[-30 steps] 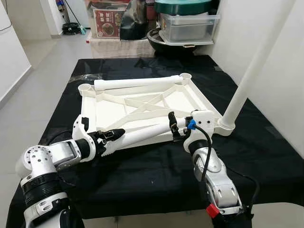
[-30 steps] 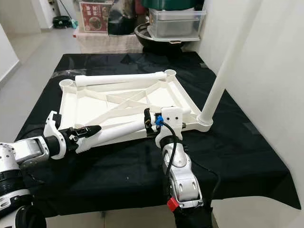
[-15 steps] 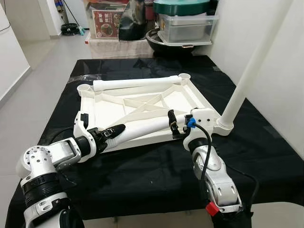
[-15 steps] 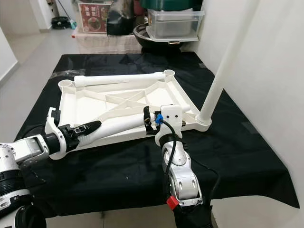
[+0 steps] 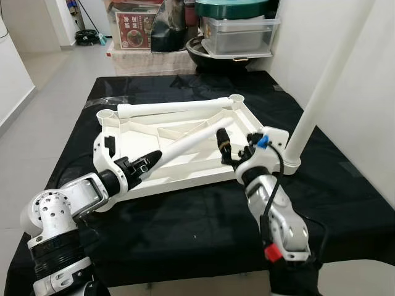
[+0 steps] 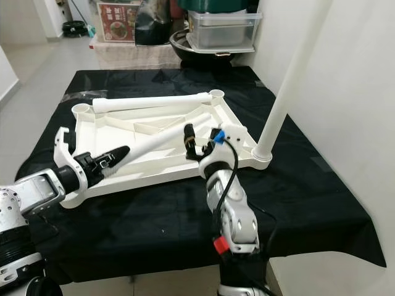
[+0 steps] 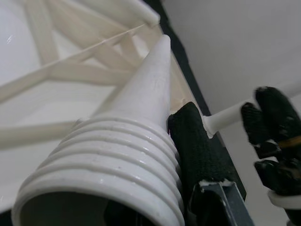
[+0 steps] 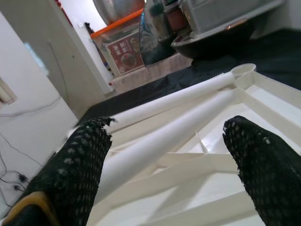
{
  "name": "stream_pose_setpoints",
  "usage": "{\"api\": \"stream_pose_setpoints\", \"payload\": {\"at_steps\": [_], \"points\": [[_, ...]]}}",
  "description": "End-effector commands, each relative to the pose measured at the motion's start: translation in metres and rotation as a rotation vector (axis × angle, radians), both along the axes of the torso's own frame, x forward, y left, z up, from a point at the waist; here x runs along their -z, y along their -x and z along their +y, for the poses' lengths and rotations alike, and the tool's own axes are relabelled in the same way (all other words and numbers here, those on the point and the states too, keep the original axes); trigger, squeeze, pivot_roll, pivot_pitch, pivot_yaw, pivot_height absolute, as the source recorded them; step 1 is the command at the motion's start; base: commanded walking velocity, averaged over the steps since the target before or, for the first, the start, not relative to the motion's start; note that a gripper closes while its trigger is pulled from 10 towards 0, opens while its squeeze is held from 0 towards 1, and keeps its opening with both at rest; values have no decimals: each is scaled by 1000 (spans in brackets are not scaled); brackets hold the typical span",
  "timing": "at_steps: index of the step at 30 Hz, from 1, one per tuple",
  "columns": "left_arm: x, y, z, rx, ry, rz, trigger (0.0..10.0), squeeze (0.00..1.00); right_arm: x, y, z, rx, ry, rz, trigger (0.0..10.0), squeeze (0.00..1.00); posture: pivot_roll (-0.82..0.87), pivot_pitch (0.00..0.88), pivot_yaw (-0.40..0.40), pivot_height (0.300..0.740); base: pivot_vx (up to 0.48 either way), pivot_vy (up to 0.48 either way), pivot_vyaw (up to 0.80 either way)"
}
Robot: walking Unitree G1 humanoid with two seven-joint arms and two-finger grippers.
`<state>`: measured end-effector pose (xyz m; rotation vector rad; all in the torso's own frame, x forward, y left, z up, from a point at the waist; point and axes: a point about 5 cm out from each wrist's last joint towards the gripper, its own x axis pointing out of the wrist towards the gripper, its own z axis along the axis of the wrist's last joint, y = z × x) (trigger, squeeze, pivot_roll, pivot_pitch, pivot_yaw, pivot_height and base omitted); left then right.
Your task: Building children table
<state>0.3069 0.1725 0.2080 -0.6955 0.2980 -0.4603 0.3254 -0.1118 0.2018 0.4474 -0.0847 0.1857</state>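
Tabletop [image 5: 185, 132], white moulded plastic, lies underside up at frame centre on a black cloth [image 5: 185, 216], ribs and corner sockets showing. One leg [image 5: 311, 105] already stands upright in the socket at the right corner; a second leg [image 5: 173, 109] lies loose along the far rim. Third leg [image 5: 185, 145], tapered, threaded at its thick end, is carried aslant above the ribs: left gripper [image 5: 143, 165] is clamped on the threaded end at lower left of centre, one black finger [image 7: 197, 150] pressed along the ridges in the left wrist view. Right gripper [image 5: 231, 148] sits right of centre at the narrow end, its fingers [image 8: 80, 165] spread wide, both to one side of the leg and not touching it. Handling, judged: hollow plastic, light and stiff, smooth and likely to slip on the plain taper; the threads give better purchase but must be left free for screwing in. Best hold looks to be just beyond the threads, with the far end steadied. Storage boxes [image 5: 241, 31] stand behind, top of frame.
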Motion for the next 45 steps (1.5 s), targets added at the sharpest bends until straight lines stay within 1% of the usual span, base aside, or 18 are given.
{"api": "stream_pose_setpoints", "payload": {"at_steps": [1,9,10,12,13,14,15,16,17,21,22,23,24,26,27,28,31,45], "points": [[-5,3,-1,-6,-64,-66,0,0,3,-6,-1,-44,-85,47,10000,0,84,6,-45,740,0,0,0],[-13,8,-9,20,-234,-195,0,0,4,-10,4,-135,-179,89,10000,0,86,0,-49,740,0,0,0],[-14,11,-13,40,-293,-240,0,0,3,-10,8,-180,-230,97,10000,0,87,0,-47,740,0,0,0],[-14,11,-13,40,-293,-240,0,0,3,-10,8,-180,-230,97,10000,0,87,0,-47,740,0,0,0],[-13,15,-15,53,-375,-286,0,0,4,-11,11,-236,-296,111,10000,0,90,0,-48,740,0,0,0],[-13,15,-15,53,-375,-286,0,0,4,-11,11,-236,-296,111,10000,0,90,0,-48,740,0,0,0],[-11,18,-17,55,-464,-331,0,0,6,-13,10,-276,-358,137,10000,0,92,0,-53,740,0,0,0],[-11,18,-17,55,-464,-331,0,0,6,-13,10,-276,-358,137,10000,0,92,0,-53,740,0,0,0],[-9,20,-16,33,-540,-372,0,0,9,-15,9,-309,-408,151,10000,1000,93,0,-53,740,0,0,0],[-11,23,-15,-26,-635,-439,0,0,12,-20,4,-324,-440,174,10000,1000,95,0,-57,740,0,0,0],[-13,26,-14,-61,-703,-487,10000,0,12,-22,5,-375,-444,196,10000,1000,95,0,-59,740,0,0,0],[-13,26,-14,-61,-703,-487,10000,0,12,-22,5,-375,-444,196,10000,1000,95,0,-59,740,0,0,0],[-15,28,-15,-63,-776,-535,10000,0,11,-21,7,-421,-443,194,10000,824,96,0,-62,740,0,0,0],[-16,29,-16,-61,-826,-570,10000,0,10,-20,9,-451,-443,193,10000,824,97,0,-63,740,0,0,0],[-18,31,-17,-69,-887,-625,10000,0,10,-19,10,-494,-452,195,10000,0,98,0,-67,740,0,0,0],[-19,33,-19,-70,-953,-682,10000,0,9,-18,12,-532,-475,199,10000,0,100,0,-71,740,0,0,0],[-20,38,-23,-74,-993,-754,10000,0,5,-18,14,-590,-512,195,10000,0,98,0,-69,740,0,0,0],[-16,59,-41,-75,-1080,-1003,10000,0,-1,-24,17,-692,-587,201,10000,0,103,0,-75,740,0,0,0]]}}
